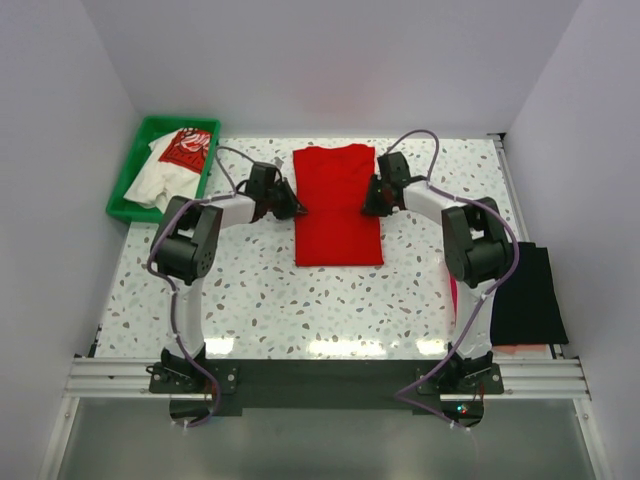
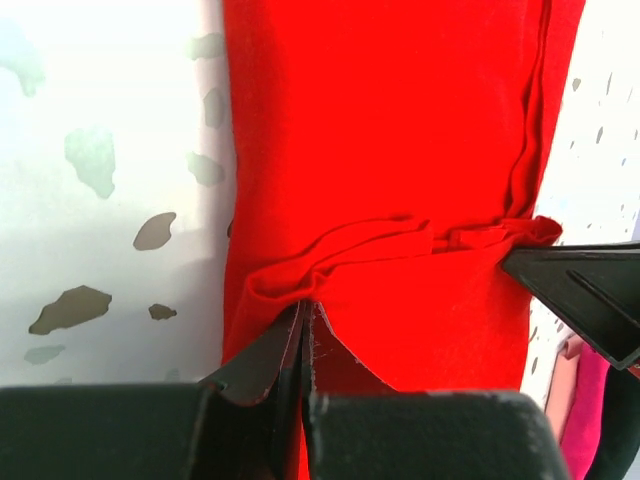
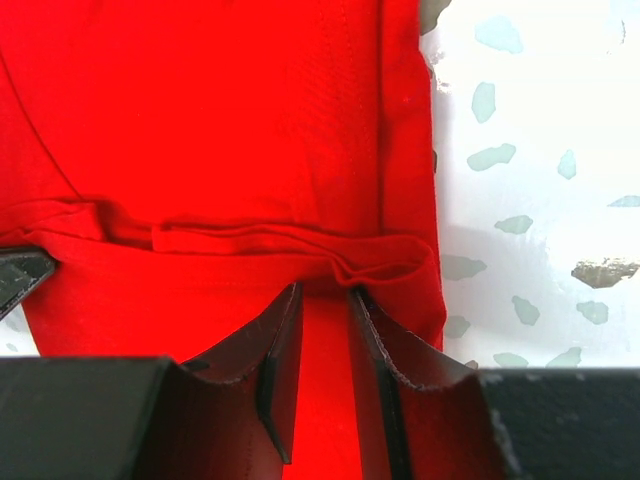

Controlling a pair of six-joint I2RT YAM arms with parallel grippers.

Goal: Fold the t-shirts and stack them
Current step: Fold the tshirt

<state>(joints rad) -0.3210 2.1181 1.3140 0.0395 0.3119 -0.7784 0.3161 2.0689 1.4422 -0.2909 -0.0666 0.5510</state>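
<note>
A plain red t-shirt (image 1: pixel 338 205) lies on the speckled table as a long strip, with a bunched crease running across its middle (image 2: pixel 400 240). My left gripper (image 1: pixel 295 208) is at the strip's left edge, shut on a pinch of the red cloth (image 2: pixel 305 305). My right gripper (image 1: pixel 368 205) is at the right edge, its jaws a little apart over the red cloth (image 3: pixel 322 290), with the creased fold just past the tips. A white t-shirt with a red print (image 1: pixel 175 160) lies crumpled in the green tray. A folded black t-shirt (image 1: pixel 528 295) rests at the right, with a sliver of magenta (image 2: pixel 590 420) beside it.
The green tray (image 1: pixel 125 190) stands at the table's back left corner. White walls close in the back and both sides. The arm bases sit on a metal rail (image 1: pixel 320 378) at the near edge.
</note>
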